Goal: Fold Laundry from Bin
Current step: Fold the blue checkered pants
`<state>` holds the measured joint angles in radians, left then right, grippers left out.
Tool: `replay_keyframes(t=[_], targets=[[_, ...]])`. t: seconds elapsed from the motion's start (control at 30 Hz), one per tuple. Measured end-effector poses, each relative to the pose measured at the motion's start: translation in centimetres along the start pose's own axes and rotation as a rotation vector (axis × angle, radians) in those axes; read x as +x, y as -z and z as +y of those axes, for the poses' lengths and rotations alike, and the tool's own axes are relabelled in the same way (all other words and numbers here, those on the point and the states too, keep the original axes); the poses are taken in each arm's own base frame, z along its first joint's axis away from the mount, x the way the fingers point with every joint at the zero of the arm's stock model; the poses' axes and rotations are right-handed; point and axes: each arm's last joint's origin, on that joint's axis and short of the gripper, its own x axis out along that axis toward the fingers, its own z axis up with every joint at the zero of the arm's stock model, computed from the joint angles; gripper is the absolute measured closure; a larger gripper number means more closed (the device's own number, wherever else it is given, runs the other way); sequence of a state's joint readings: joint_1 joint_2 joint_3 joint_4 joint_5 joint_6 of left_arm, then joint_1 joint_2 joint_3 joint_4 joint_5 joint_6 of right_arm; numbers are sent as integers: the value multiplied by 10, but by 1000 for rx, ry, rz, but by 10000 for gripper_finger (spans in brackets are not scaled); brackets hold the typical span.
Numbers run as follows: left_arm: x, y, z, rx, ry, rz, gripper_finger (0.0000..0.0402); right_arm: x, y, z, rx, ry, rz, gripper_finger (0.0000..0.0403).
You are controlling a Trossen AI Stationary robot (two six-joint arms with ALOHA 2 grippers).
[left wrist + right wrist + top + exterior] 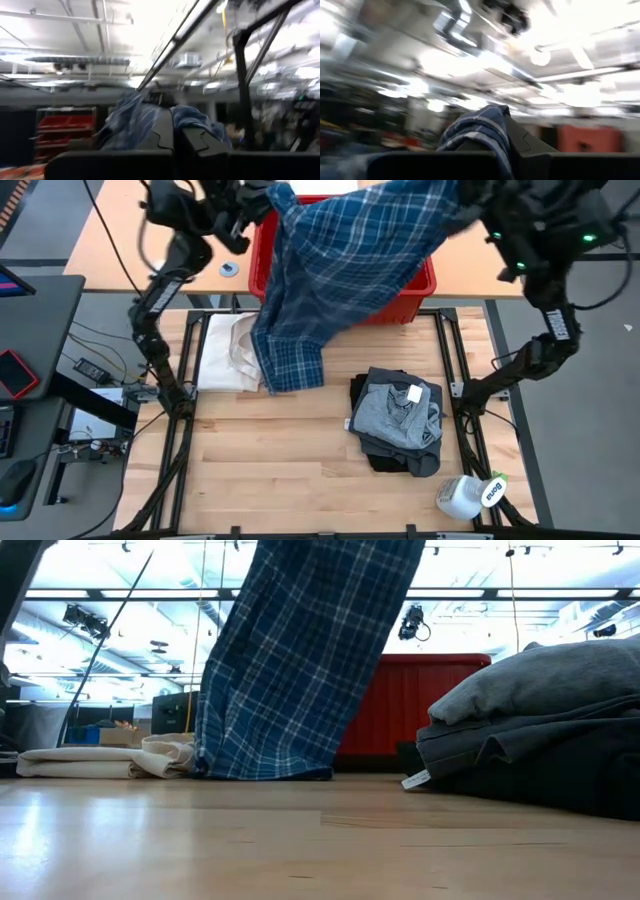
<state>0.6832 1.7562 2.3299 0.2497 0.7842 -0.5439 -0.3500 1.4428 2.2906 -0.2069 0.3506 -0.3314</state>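
The left gripper is pressed together on one upper corner of the blue-and-white plaid cotton shirt, and the right gripper is pinching the other upper corner in the same way; both are raised high above the bright red rectangular plastic bin at the far edge of the table. The shirt hangs between them like a curtain, its long axis going down from the grippers toward the near side, and its lower hem touches the light wooden table top on the left arm's side. I judge the next move must carry it forward and lay it flat. Just beside the hem lies a folded cream-white cloth. Near the right arm's side sits a stack of folded grey and black garments, and a white plastic bottle lies at the near corner.
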Motion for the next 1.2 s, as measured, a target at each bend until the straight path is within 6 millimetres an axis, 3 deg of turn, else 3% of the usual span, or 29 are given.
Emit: replay_keyframes(t=[0.2, 0.5, 0.77, 0.97, 1.2], targets=[[-2, -17, -44, 104, 11, 111, 398, -20, -21, 5, 208, -277, -76, 395], [23, -12, -106, -122, 242, 136, 398, -27, -25, 24, 581, -697, -49, 395], [38, -11, -154, -283, 428, 123, 398, -27, -17, 53, 933, -1106, 164, 395], [45, -12, -192, -406, 594, 129, 398, -35, -19, 78, 1034, -1265, 232, 394], [48, -23, -231, -448, 760, 36, 398, -46, -33, 102, 1061, -1482, 72, 394]])
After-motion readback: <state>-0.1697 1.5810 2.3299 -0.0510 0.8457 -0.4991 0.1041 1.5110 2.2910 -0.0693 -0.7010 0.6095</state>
